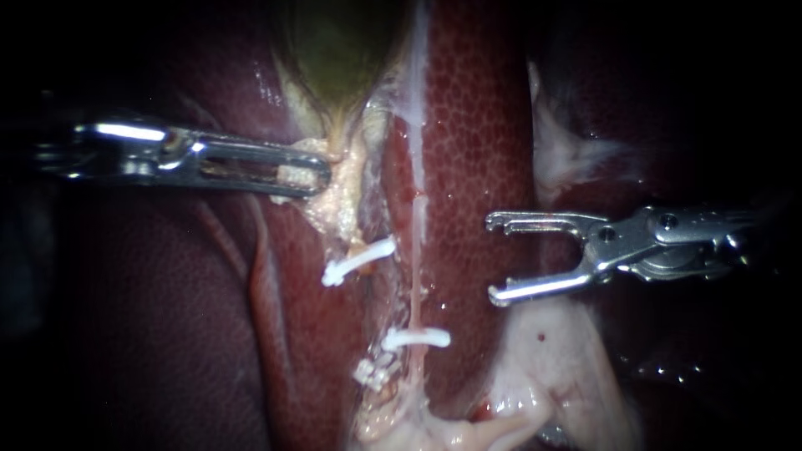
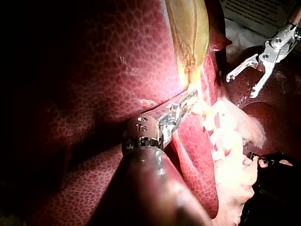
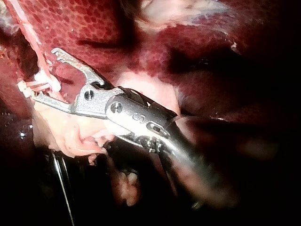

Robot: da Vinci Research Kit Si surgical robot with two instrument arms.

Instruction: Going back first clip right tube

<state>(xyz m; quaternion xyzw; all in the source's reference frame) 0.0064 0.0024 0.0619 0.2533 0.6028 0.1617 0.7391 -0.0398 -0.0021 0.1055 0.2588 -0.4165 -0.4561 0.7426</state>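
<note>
My right instrument [image 1: 494,257] stands with its jaws wide open and empty over the liver [image 1: 476,125], to the right of the thin pink right tube [image 1: 415,276]. A white clip [image 1: 416,338] sits across that tube, lower down. Another white clip [image 1: 359,260] crosses the left tube, and a third clip [image 1: 373,372] lies below it. My left instrument [image 1: 305,175] is shut on pale tissue under the greenish gallbladder [image 1: 338,50]. In the right wrist view the open jaws [image 3: 44,74] stand just short of the clip [image 3: 47,80] and tube [image 3: 28,28]. The left wrist view shows the same grip [image 2: 186,106].
Pale fatty tissue [image 1: 551,367] lies below my right instrument, with more pale tissue [image 1: 568,154] above it. Dark red liver [image 1: 125,317] fills the left side. My right instrument [image 2: 249,75] shows open beyond the gallbladder [image 2: 188,33] in the left wrist view.
</note>
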